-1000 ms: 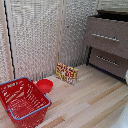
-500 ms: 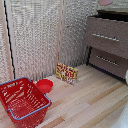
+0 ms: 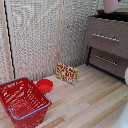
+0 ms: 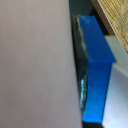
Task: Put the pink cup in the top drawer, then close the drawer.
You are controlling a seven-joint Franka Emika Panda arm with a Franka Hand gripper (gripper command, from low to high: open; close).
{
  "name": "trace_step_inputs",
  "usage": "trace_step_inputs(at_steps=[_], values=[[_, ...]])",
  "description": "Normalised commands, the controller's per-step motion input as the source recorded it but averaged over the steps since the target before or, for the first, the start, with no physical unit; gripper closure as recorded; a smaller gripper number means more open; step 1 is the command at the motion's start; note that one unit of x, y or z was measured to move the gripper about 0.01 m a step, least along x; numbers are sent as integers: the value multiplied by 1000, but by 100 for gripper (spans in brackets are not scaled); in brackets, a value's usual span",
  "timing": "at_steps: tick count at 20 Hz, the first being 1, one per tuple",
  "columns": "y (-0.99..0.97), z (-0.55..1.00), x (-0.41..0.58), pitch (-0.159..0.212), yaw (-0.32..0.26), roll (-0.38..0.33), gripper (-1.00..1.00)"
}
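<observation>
Up at the exterior view's top right, the pink cup [image 3: 111, 5] sits over the dresser [image 3: 107, 39]. Wrist view shows a blue tool finger [image 4: 97, 65] pressed to its wall: clamped. Likely light, rigid, smooth; grip mid-wall.

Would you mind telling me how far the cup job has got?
The pick-up looks done: the pink cup is up at the dresser's top edge, and the wrist view shows a pale pink surface right against a blue fingertip. Setting it down is in hand; whether it already rests there can't be told. Release remains. The top drawer stands open.
</observation>
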Motion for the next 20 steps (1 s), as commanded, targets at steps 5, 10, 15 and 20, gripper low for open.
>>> trace_step_inputs(at_steps=[5, 10, 15, 20], values=[[-60, -187, -86, 0, -64, 15, -100], [117, -82, -34, 20, 0, 0, -100], [295, 35, -3, 34, 29, 2, -100], [515, 257, 0, 123, 71, 6, -100]])
